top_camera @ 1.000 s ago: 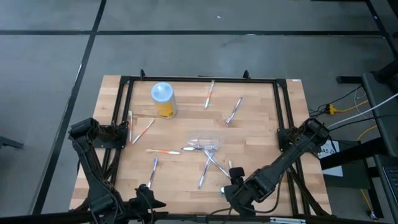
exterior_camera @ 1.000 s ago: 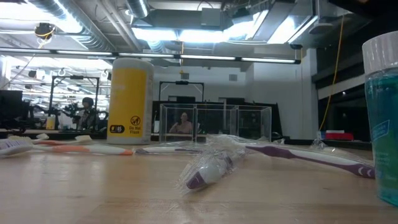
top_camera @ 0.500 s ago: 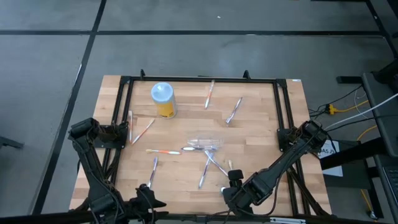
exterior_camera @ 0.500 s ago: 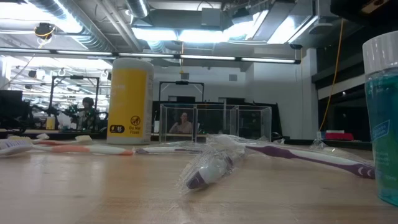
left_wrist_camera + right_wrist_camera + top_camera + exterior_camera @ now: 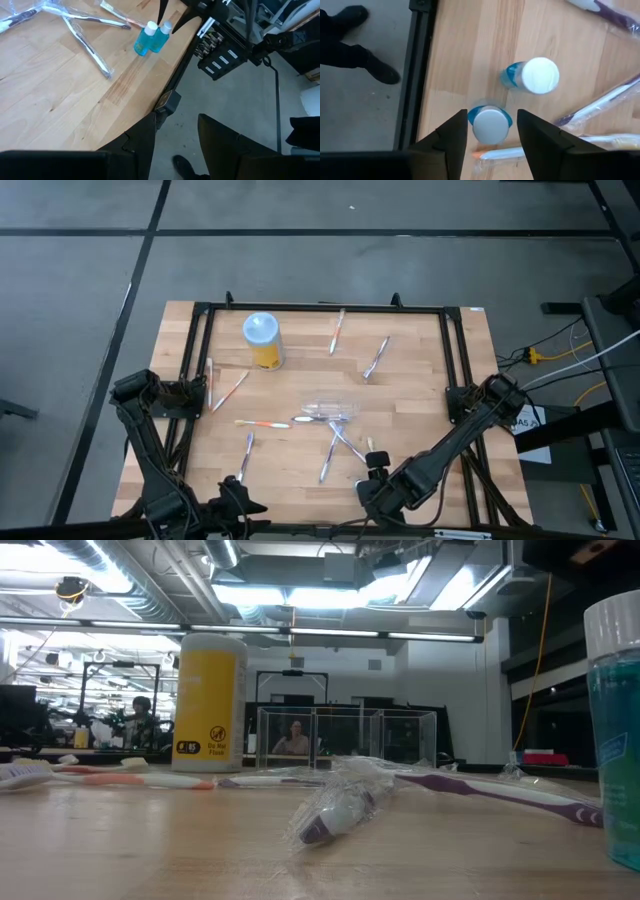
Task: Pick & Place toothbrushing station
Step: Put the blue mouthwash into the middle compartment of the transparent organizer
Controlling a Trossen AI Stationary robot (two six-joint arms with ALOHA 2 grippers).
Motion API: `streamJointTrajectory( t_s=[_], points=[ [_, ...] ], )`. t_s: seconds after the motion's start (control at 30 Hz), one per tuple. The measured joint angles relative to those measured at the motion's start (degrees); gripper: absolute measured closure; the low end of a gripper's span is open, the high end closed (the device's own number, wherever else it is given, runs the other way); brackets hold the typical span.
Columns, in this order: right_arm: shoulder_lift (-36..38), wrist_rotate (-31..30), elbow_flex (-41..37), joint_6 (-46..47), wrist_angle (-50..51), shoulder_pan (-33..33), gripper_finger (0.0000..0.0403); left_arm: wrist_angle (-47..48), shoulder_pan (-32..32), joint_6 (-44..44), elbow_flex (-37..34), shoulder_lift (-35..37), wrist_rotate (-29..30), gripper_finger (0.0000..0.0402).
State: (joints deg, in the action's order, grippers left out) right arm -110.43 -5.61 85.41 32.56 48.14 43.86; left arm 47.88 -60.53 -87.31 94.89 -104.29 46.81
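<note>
Right gripper [image 5: 487, 131] positioned over small blue bottle [image 5: 489, 123] — white-capped, framed between spread fingers (second bottle [image 5: 532, 76] just beside), not clamped.

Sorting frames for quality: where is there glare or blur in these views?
Low view: bright ceiling lights glare; the near blue bottle at the edge is soft, cut off. Right wrist view: sharp on the white-capped bottle, no glare. High view: evenly lit.

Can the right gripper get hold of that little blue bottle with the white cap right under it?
Probably yes. The right gripper has its open fingers on either side of the small blue bottle, with nothing between; the second bottle stands apart.
</note>
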Motion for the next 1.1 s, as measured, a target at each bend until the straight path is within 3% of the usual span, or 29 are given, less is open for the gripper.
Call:
streamJointTrajectory(
  t_s=[0.47,0.8,1.0,1.1],
  points=[
    [-1.3,0.9,0.1,1.5,0.1,0.0,0.0305,-0.1,-0.1,-0.6,0.0,0.0,-0.2,0.0258],
    [-1.4,1.2,1.6,4.8,4.5,0.6,0.0305,-0.1,-0.1,-0.6,0.0,0.0,-0.2,0.0258],
    [-1.5,-7.8,11.8,4.5,18.6,1.4,0.0305,-0.1,-0.1,-0.2,0.0,0.0,1.0,0.0258],
    [-1.5,-13.3,17.7,4.4,23.3,1.3,0.0305,-0.8,-0.2,1.9,0.0,0.0,5.4,0.0258]
  ],
)
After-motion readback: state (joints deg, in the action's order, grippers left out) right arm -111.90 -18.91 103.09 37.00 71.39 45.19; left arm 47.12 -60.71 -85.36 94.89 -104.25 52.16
